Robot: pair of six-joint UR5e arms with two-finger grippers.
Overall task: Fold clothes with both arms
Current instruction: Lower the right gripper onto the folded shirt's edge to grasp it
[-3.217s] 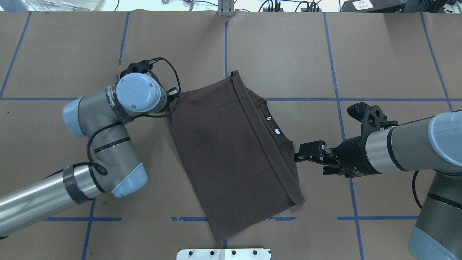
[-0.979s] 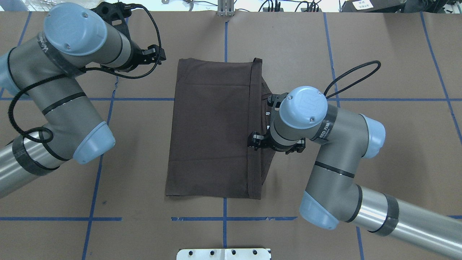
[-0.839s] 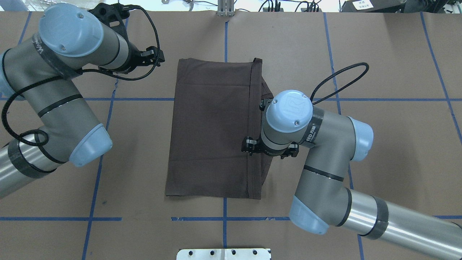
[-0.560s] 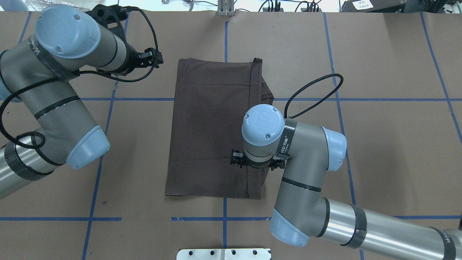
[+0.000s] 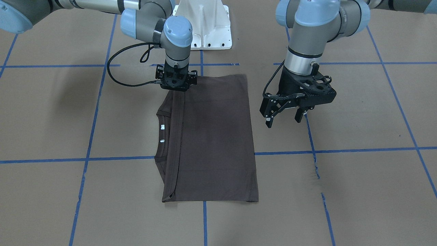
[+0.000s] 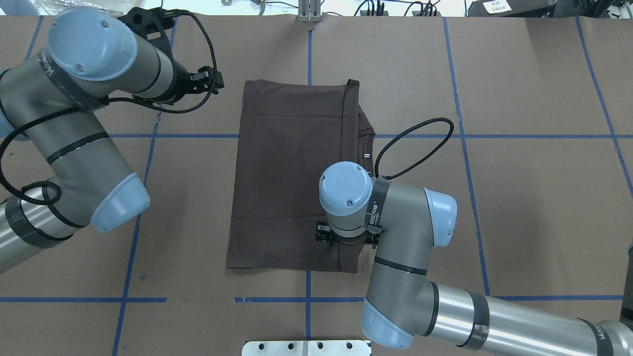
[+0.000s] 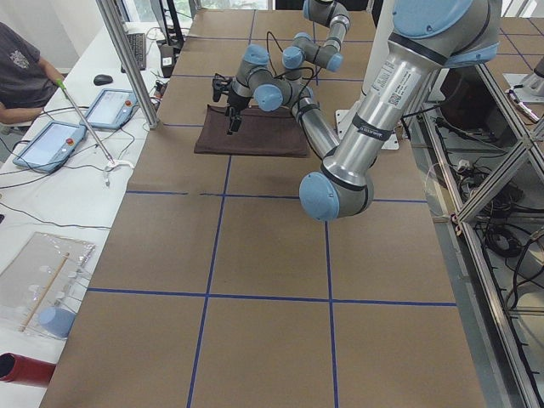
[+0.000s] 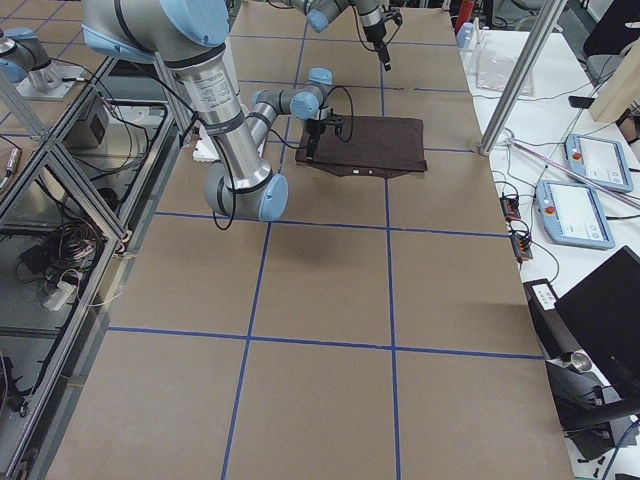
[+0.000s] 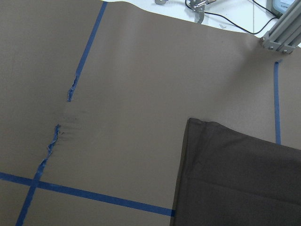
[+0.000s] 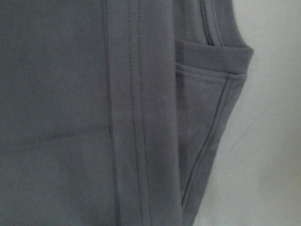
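In the front-facing view, the dark brown-grey short-sleeved T-shirt (image 5: 215,136) lies flat on the brown paper-covered table (image 5: 358,112) as a tidy rectangle. No sleeve shows outside its outline, and one long edge is lapped over, so only a strip of the neck opening (image 5: 165,135) shows. The lengthwise folds look done. By this reckoning a crosswise fold or two is left to make a compact packet. The black two-finger left gripper (image 5: 282,122) hangs beside the shirt's long plain edge, clear of the cloth, with its fingers spread wide and nothing in them. The black right gripper (image 5: 175,86) points straight down near the corner nearest the robot's base, on the lapped side.

From overhead, the right wrist covers part of the lapped edge near that same corner (its fingers are hidden beneath the joint), so whether they pinch the cloth cannot be told. The left gripper sits off the opposite far corner, apart from the fabric.

The two side views are too small to add anything.

The left wrist camera shows a shirt corner, taped paper, and a metal post and cables at the table's edge. The right wrist camera shows stitched seams very close, with no fingers in frame.
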